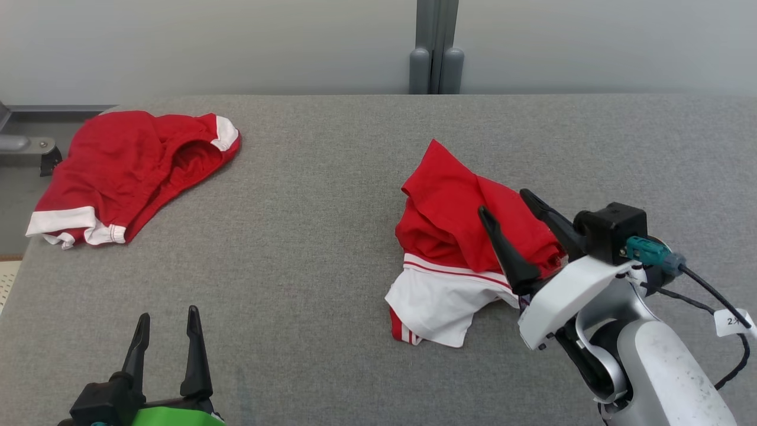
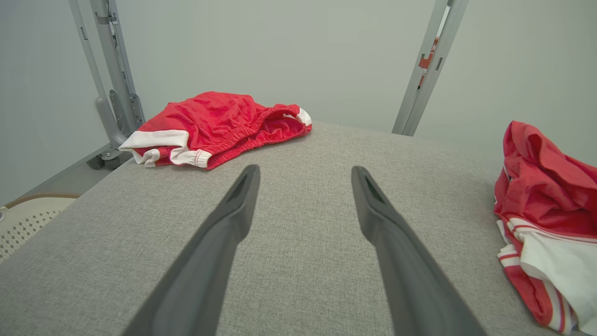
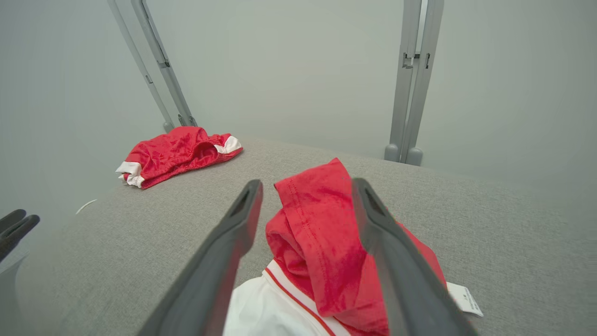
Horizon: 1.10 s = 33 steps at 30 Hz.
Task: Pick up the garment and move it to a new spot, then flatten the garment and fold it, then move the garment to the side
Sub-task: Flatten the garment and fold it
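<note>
The garment, red with a white panel and red stripes, lies crumpled on the grey table right of centre; it also shows at the right edge of the left wrist view. My right gripper hovers over its right side, open. In the right wrist view a raised red fold of the garment stands between the spread fingers of that gripper, which do not pinch it. My left gripper stands open near the table's front left, nothing between its fingers.
A second red garment with white trim lies bunched at the table's far left corner. A grey post rises behind the far edge. Past the table's left edge sit a metal frame and a pale perforated surface.
</note>
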Tool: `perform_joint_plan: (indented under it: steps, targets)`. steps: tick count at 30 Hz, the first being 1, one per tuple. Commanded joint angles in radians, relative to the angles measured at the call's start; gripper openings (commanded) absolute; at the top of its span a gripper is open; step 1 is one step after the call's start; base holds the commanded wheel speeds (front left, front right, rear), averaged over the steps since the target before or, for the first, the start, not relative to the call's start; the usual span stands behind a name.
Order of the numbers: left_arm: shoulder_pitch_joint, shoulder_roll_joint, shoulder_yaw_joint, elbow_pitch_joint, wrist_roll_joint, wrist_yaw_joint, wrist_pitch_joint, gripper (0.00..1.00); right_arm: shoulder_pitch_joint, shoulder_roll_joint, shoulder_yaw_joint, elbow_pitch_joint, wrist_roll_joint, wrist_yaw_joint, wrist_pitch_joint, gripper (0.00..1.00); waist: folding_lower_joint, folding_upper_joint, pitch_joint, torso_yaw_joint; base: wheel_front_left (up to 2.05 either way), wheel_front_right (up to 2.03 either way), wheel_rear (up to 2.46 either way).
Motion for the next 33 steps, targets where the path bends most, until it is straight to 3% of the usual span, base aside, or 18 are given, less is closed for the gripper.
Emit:
perform_joint_plan:
  steps: [1,9,15,23,33]
  targets:
    - [0.009,0.001,0.003,-0.004,-0.003,0.005,-0.001,1.00,0.021,-0.001,-0.003,0.012,-0.017,0.000,-0.029,1.00,0.0000,0.0000,0.001,-0.001,0.00,0.00,0.00]
    - [0.010,0.001,0.009,-0.012,-0.012,0.008,-0.001,1.00,0.101,-0.014,-0.015,0.117,-0.124,0.000,-0.246,1.00,0.0000,0.0000,0.009,-0.012,0.00,0.00,0.00]
    - [0.002,0.001,0.003,-0.009,-0.015,0.008,-0.001,1.00,0.132,-0.004,-0.018,0.272,-0.102,0.000,-0.323,1.00,0.0000,0.0000,0.024,-0.024,0.00,0.00,0.00]
    - [-0.001,0.001,0.007,-0.006,-0.006,0.004,-0.001,1.00,0.106,0.008,-0.015,0.416,0.014,0.000,-0.268,1.00,0.0000,0.0000,0.025,-0.027,0.00,0.00,0.00]
    - [-0.014,0.001,0.002,0.000,0.004,-0.004,-0.001,1.00,0.049,0.010,-0.023,0.475,0.214,0.000,-0.119,1.00,0.0000,0.0000,0.037,-0.015,0.00,0.00,0.00]
